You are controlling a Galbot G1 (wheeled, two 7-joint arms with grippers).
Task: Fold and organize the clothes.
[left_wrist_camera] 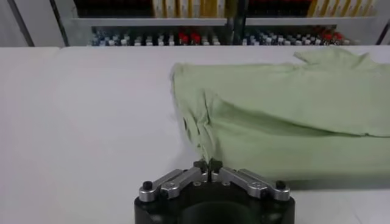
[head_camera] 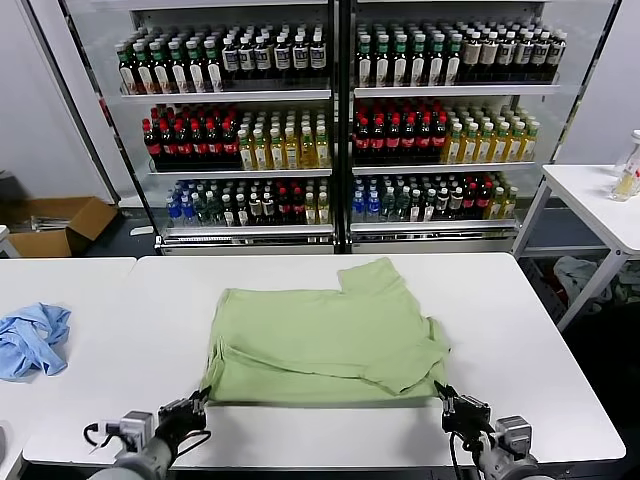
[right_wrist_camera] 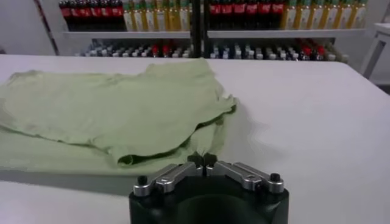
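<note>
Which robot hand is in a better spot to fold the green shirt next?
Neither clearly; probably both together. The left gripper is shut on the green shirt's near left corner, and the right gripper is shut at its near right corner. Each is equally placed to lift the near hem.

No readable text anywhere. Bottles (head_camera: pixel 240 140) in the far cooler (head_camera: pixel 340 120) carry labels, but they're too small to make out: no brand, no number legible. Shelf edges show no readable price tags. Cardboard box (head_camera: pixel 60 225) on the floor at far left: no print visible. Bottle (head_camera: pixel 628 170) on the side table at far right: label unreadable. Green shirt (head_camera: pixel 320 335) on the near table: no lettering or graphic showing on the side facing up.
</note>
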